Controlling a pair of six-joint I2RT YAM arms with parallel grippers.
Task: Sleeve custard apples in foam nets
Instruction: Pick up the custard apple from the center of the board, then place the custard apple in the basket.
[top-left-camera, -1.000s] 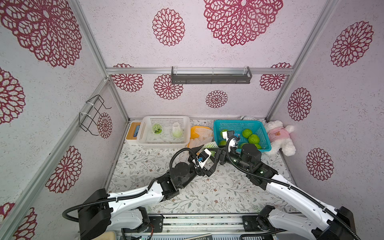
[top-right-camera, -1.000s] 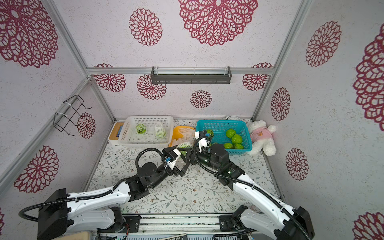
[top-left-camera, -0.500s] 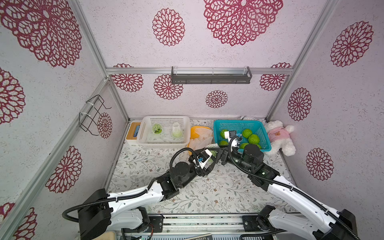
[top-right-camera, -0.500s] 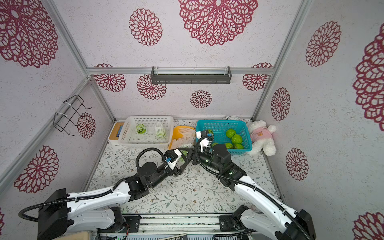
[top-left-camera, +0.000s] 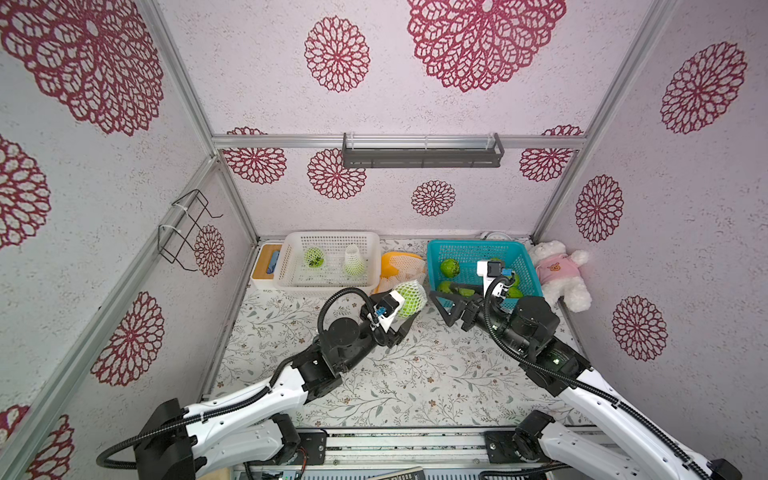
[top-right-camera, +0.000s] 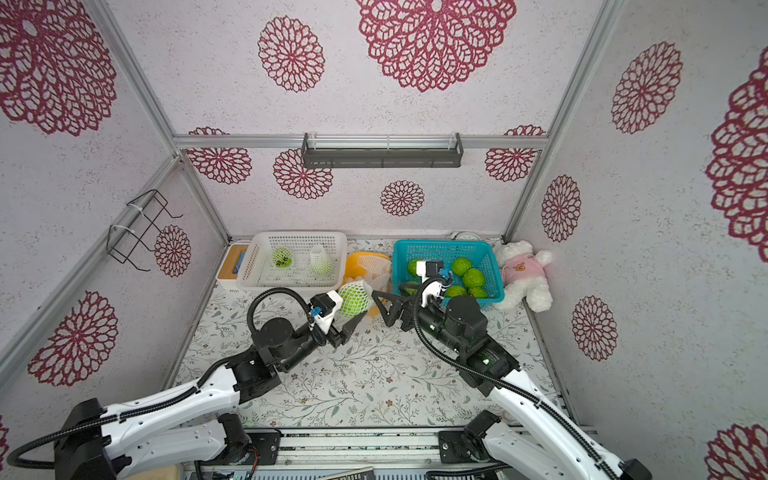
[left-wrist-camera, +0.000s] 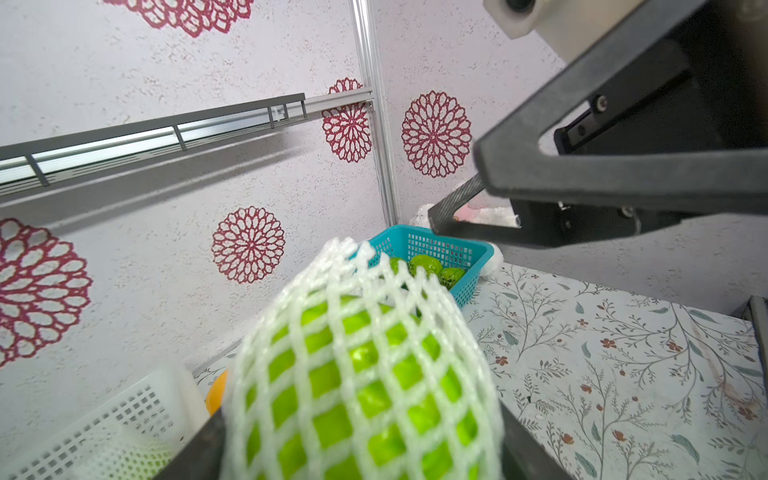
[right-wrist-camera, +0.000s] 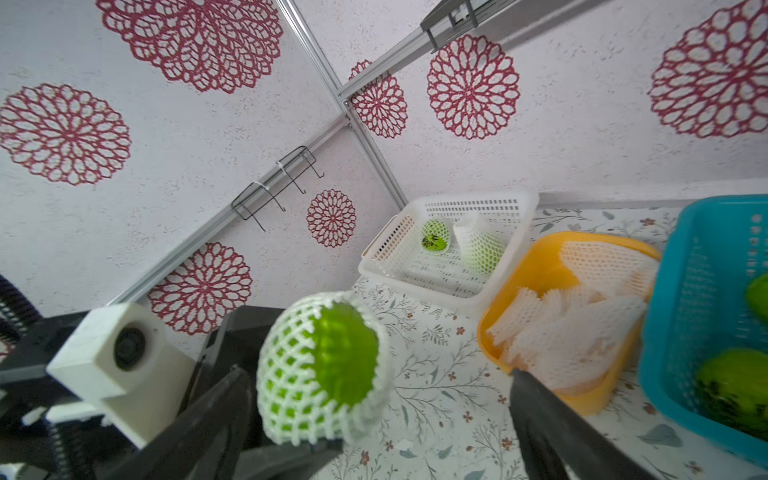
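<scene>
Fruit: A bright green custard apple (top-left-camera: 409, 301) is shown wrapped in a white foam net (right-wrist-camera: 286, 428). The diamond mesh is stretched tight over the skin. In the right wrist view one end of the sleeve is seen open, with bare green exposed.
Where: The sleeved fruit is held above the floral table cover (top-left-camera: 415, 365), at the centre of the frame in both top views. It is just below the orange tub (top-left-camera: 388, 266) of spare nets.
Left arm: The arm is extended from the lower left of the frame toward the centre, with its wrist tipped upward. The left gripper (top-left-camera: 409, 309) is clamped on the custard apple, a dark jaw pressed to each side of the mesh.
Right arm: The arm is stretched from the lower right toward the centre. The right gripper (top-left-camera: 442, 293) is seen with its jaws spread wide, just right of the fruit and apart from it, at the left edge of the teal basket (top-left-camera: 473, 245).
Other fruit: Bare custard apples are piled in the teal basket. Two sleeved ones are seen in the white basket (top-left-camera: 332, 239), upper left of centre.
Bystander: A plush bear (top-left-camera: 559, 274) is propped against the right wall.
</scene>
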